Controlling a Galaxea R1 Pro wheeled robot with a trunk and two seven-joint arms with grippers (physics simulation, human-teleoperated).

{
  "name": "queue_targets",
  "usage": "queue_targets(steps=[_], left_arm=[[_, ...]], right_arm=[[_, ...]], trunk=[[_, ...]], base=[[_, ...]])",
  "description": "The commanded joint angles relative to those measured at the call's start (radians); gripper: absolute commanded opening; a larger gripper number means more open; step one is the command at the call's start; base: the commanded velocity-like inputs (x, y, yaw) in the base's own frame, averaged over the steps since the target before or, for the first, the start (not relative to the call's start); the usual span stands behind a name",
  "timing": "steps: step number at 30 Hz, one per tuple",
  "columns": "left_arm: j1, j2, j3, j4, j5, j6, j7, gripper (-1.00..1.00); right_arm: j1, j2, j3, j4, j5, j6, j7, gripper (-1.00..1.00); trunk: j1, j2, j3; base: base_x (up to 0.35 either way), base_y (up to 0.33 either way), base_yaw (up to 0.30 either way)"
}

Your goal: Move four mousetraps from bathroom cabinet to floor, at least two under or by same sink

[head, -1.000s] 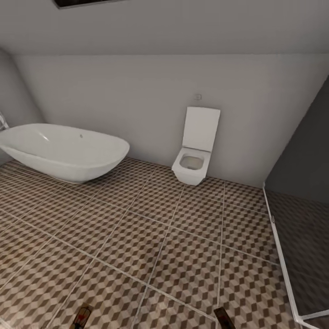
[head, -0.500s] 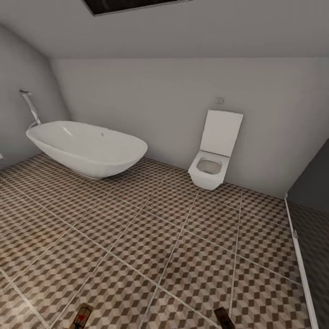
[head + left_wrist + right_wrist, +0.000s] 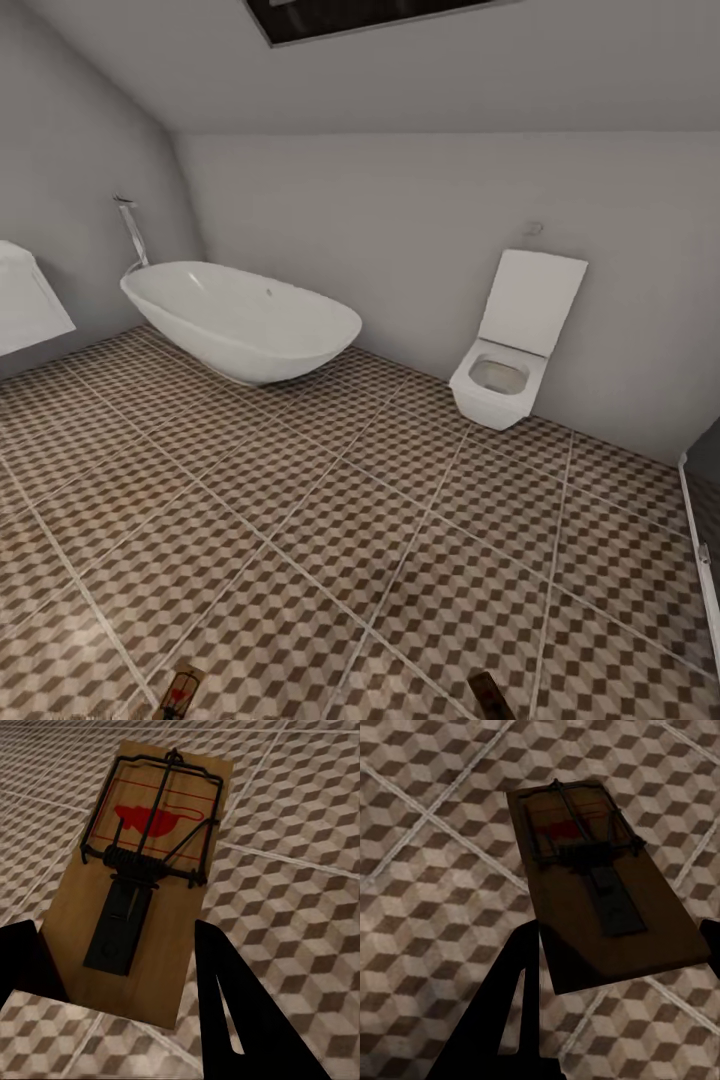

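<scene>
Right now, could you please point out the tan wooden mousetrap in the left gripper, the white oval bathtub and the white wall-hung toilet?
tan wooden mousetrap [image 3: 139, 889], left wrist view, on the coiled spring at mid-board.
white oval bathtub [image 3: 240, 325], head view, on its outer side wall.
white wall-hung toilet [image 3: 497, 400], head view, on the bowl's front.

- Bathtub [image 3: 245, 320] at 11 o'clock on the bathroom floor [image 3: 330, 520], against the far wall.
- Toilet [image 3: 505, 355] at 1 o'clock, well apart from the tub.
- Bathroom sink [image 3: 25, 300] at 9 o'clock (partly cut off).
- Two mousetraps, at 7 [image 3: 180, 688] and 5 [image 3: 490, 695] o'clock.
</scene>
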Motion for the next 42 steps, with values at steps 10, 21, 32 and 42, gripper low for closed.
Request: queue_targets(steps=[10,21,32,42], left_arm=[[-0.001,-0.001,-0.008,0.002,0.001,-0.001,0.011,-1.0],[-0.001,-0.001,-0.008,0.002,0.0,-0.001,0.011,-1.0],[-0.001,-0.001,-0.008,0.002,0.0,-0.001,0.011,-1.0],[-0.001,-0.001,-0.008,0.002,0.0,-0.001,0.011,-1.0]], right_arm=[[0.0,0.001,-0.004,0.0,0.008,-0.003,0.0,-1.0],[0.0,0.001,-0.003,0.002,0.008,-0.003,0.0,-1.0],[0.0,0.001,-0.003,0.002,0.008,-0.002,0.0,-1.0],[0.0,0.001,-0.003,0.002,0.008,-0.003,0.0,-1.0]], trunk=[[0.0,0.0,0.006],[0.0,0.0,0.013],[0.0,0.0,0.02],[0.0,0.0,0.025]], base=[[0.0,0.0,0.264],[0.0,0.0,0.269],[0.048,0.0,0.271],[0.156,0.0,0.272]])
